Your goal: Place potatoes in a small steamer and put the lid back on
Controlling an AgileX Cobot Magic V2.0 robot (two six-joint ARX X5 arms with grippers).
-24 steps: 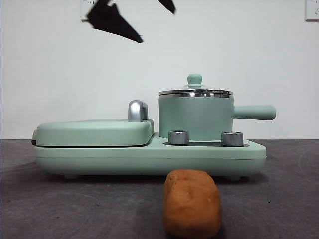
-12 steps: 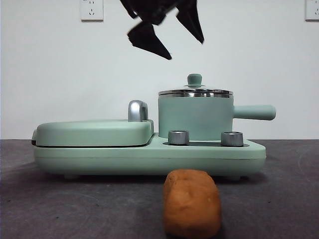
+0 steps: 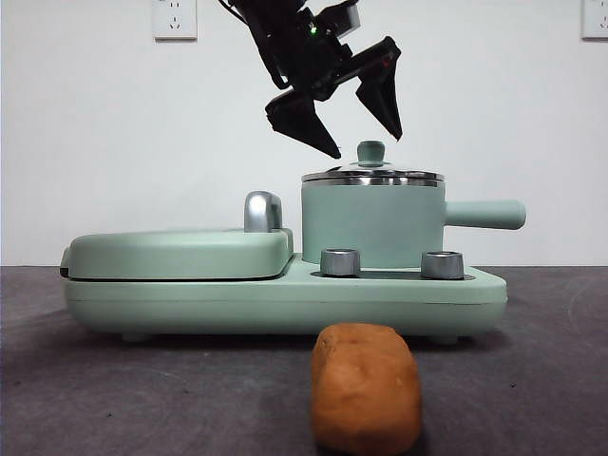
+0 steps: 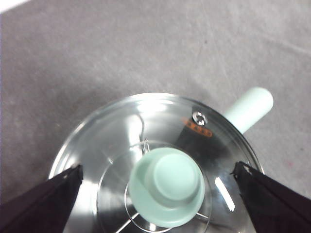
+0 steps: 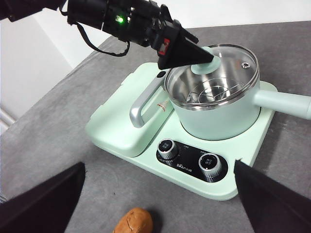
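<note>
Left gripper (image 3: pixel 362 133) sits just above the lid (image 3: pixel 372 176), jaws spread wide either side of its green knob (image 4: pixel 168 186), not touching it. Lid is seated on the small steamer (image 3: pixel 372 225), at the right of the cooker base (image 3: pixel 285 299). Potato (image 3: pixel 367 386) lies on the table (image 3: pixel 142 399) near side of the base; right gripper (image 5: pixel 158 204) is high and back from it, jaws released.

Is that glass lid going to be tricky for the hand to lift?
Probably manageable: the lid has a chunky knob between the left hand's open jaws. Glass looks rigid but breakable, and the smooth knob may slip.
</note>
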